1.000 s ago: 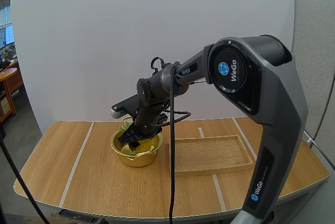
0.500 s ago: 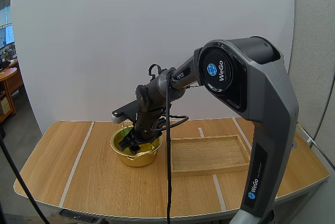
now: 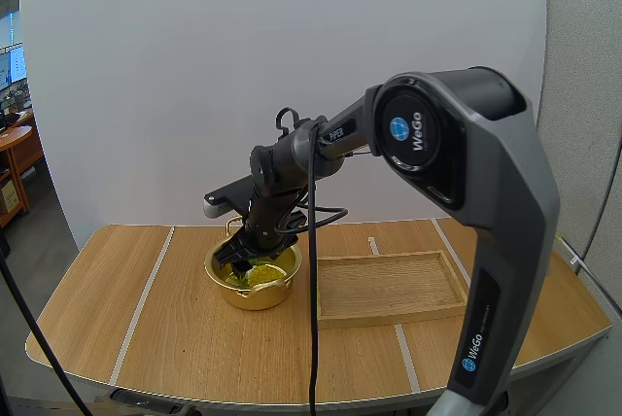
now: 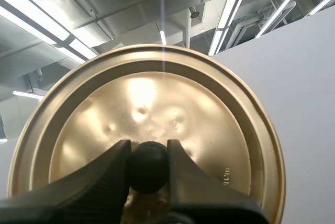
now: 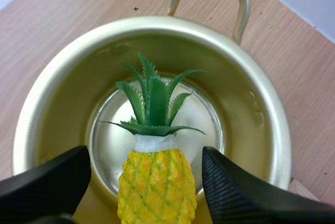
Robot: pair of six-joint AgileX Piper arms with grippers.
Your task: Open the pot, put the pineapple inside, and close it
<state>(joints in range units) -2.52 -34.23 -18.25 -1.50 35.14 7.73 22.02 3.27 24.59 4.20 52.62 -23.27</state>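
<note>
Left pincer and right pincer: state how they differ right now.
The left pincer is shut on the black knob of the lid; the right pincer is open. The left pincer carries that gold lid; the right pincer carries nothing, its fingers standing apart on either side of the pineapple that lies in the pot. Both have two black fingers.

Open gold pot (image 3: 255, 296) on the table (image 3: 194, 338), yellow green-topped pineapple (image 5: 157, 185) lying inside; gold black-knobbed lid (image 4: 146, 98) is off it.
</note>
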